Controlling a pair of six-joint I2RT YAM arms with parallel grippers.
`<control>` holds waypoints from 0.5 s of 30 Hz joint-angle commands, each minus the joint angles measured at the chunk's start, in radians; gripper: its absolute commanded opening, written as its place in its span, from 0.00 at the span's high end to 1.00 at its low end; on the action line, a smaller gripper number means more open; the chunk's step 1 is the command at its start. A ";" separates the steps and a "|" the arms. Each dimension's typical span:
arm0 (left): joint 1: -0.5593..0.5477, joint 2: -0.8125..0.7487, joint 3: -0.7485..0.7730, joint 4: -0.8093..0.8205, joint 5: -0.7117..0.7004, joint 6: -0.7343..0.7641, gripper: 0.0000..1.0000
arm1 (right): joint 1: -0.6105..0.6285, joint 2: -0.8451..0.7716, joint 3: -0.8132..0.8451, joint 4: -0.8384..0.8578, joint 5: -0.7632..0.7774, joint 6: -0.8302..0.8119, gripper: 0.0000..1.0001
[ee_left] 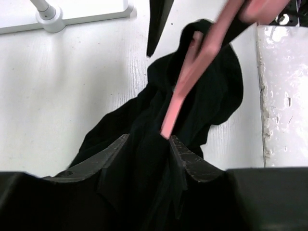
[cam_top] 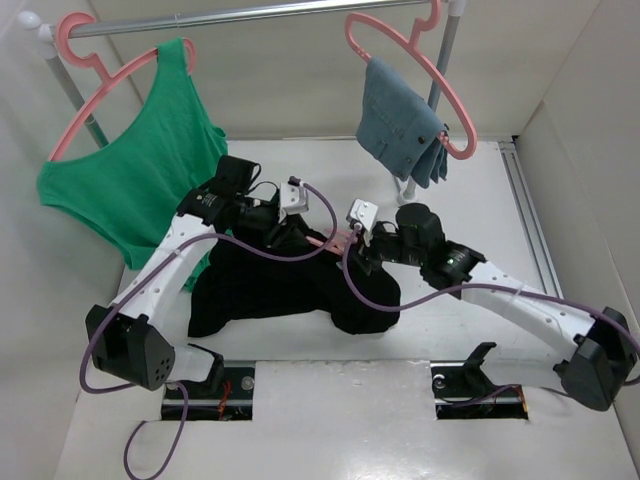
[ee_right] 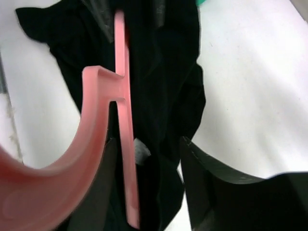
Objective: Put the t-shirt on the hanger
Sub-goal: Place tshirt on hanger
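One hanger [ee_left: 192,72] arm is pointed at the left gripper's [ee_left: 149,138] pinched t-shirt [ee_left: 211,91]; right gripper's [ee_right: 149,140] hold cannot be told.

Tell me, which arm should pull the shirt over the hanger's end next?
Probably left. The left gripper has shirt cloth between its fingers, and the hanger end lies right there. The right gripper sits by the hook, better for steadying.

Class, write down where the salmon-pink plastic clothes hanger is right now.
In the top view the salmon-pink plastic clothes hanger is mid-table, between the left claw and the right claw. Only a short stretch of it shows above the crumpled black cloth t-shirt.
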 commanded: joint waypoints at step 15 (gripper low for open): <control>0.077 -0.021 -0.071 0.085 0.038 0.021 1.00 | -0.039 0.067 -0.098 0.195 -0.033 0.043 0.61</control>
